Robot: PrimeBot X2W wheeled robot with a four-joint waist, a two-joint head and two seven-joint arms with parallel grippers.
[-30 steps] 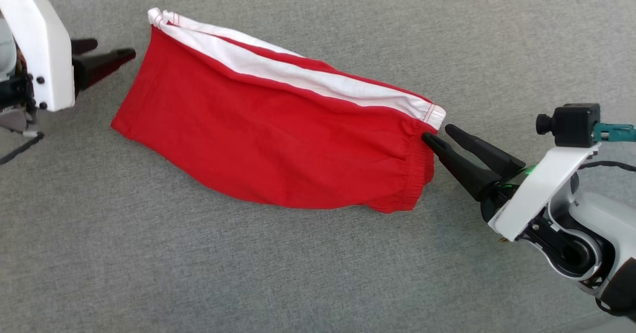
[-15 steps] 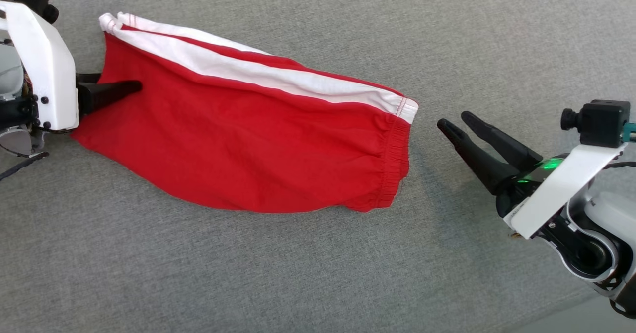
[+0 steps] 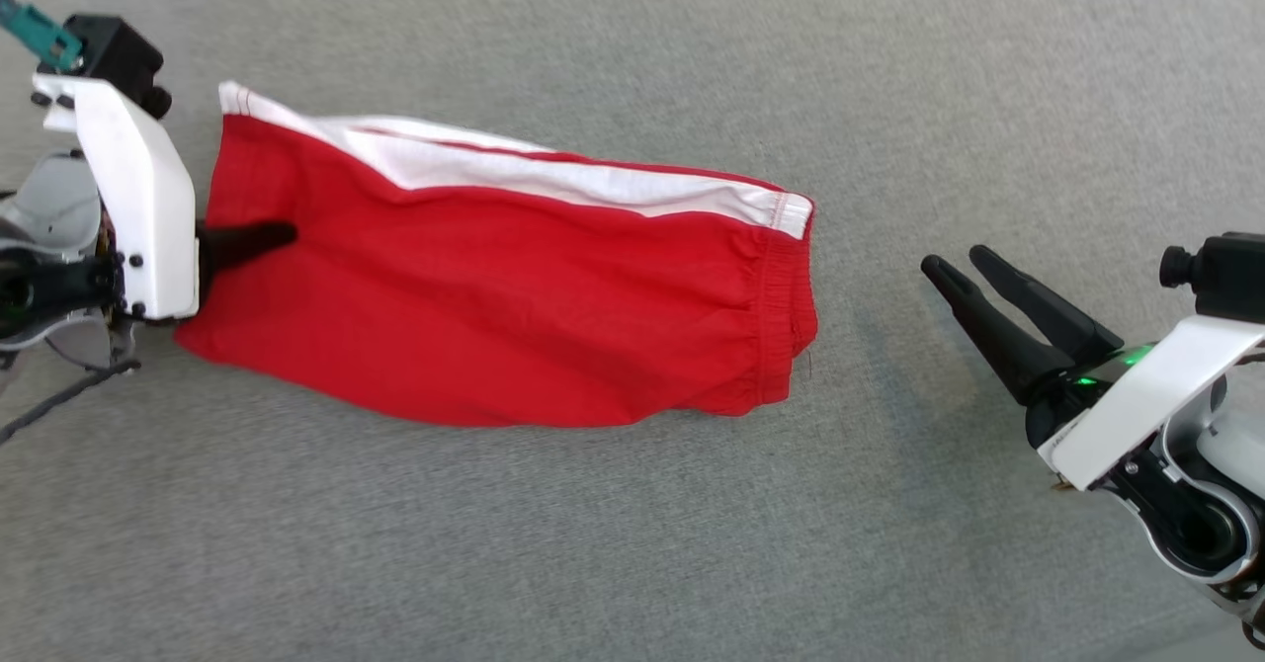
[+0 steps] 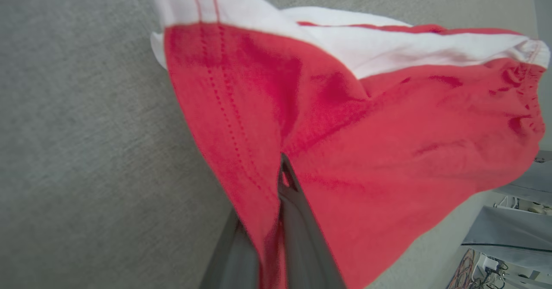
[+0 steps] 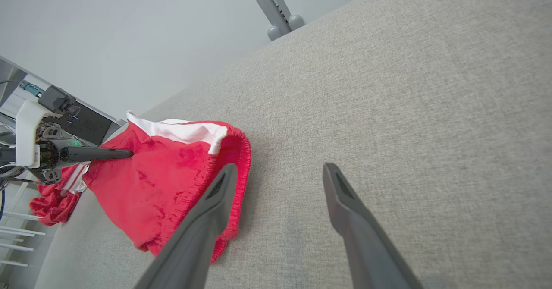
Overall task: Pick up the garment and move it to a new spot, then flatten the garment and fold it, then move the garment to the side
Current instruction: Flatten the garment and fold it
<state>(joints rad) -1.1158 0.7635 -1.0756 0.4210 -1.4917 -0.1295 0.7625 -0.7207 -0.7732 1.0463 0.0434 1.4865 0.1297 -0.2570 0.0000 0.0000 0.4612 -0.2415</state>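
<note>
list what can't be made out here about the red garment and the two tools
- Head view: lower finger of the left tool, hidden under the garment.
- Left wrist view: one fingertip, covered by blurred red cloth.
- Right wrist view: whether the red heap at lower left belongs to this garment; the left tool's body covers the join.
- Head view: the arm behind the open right tool, cut off by the right edge.

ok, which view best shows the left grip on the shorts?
Left wrist view: left fingers shut on the shorts, fabric pinched between them. Head view shows one finger lying on them; right wrist view has it small.
</note>
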